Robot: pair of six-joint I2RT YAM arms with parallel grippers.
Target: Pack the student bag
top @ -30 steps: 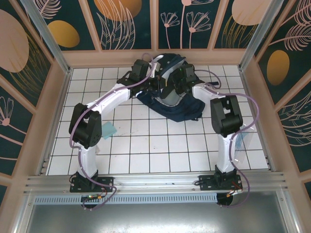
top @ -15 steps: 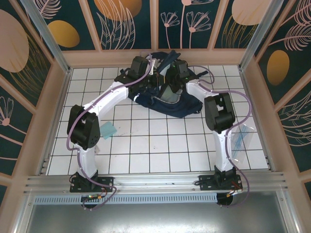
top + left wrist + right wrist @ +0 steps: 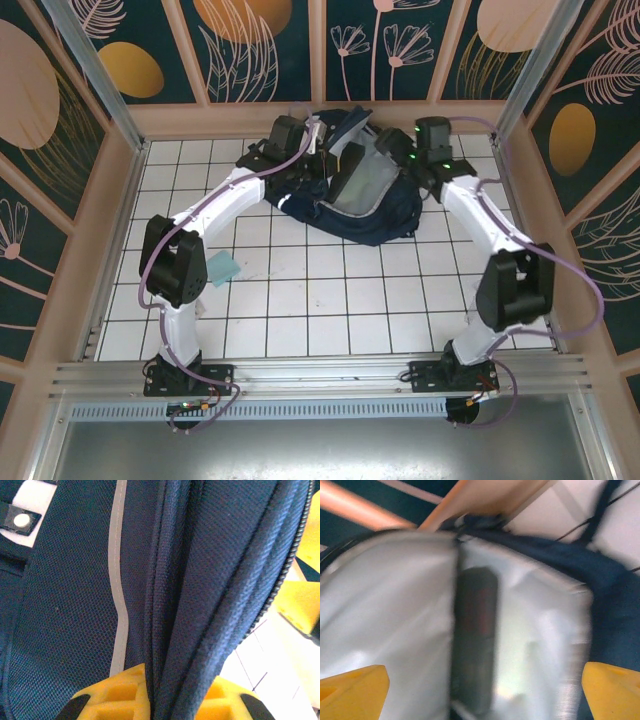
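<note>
From above, the student bag (image 3: 372, 212) lay on the far middle of the white-tiled desk (image 3: 300, 300), close to the back wall, its mouth gaping so that pale grey lining (image 3: 362, 186) showed inside the navy shell. The left arm (image 3: 235, 195) stretched diagonally across the tiles to the bag's upper left edge, and the right arm (image 3: 480, 210) bent in from the right side to meet the bag's upper right corner. A small teal object (image 3: 222, 268) sat flat on the desk just beside the left arm's elbow, well apart from the bag. In the left wrist view, the left tool (image 3: 160, 697) had its two yellow fingers (image 3: 112, 695) pressed in on a thick fold of navy fabric that rose between them, so it was clamped on the bag; a white reflective stripe (image 3: 118, 580) ran down the cloth to the left of the fold, and zip teeth (image 3: 281, 575) edged it on the right. In the right wrist view, which was blurred, the right tool (image 3: 482, 692) stood with its yellow fingertips (image 3: 352, 690) wide apart at the bottom corners, gripping nothing, above the grey lining, where a dark oblong shape (image 3: 475, 635) lay along a seam; what that shape was could not be told.
</note>
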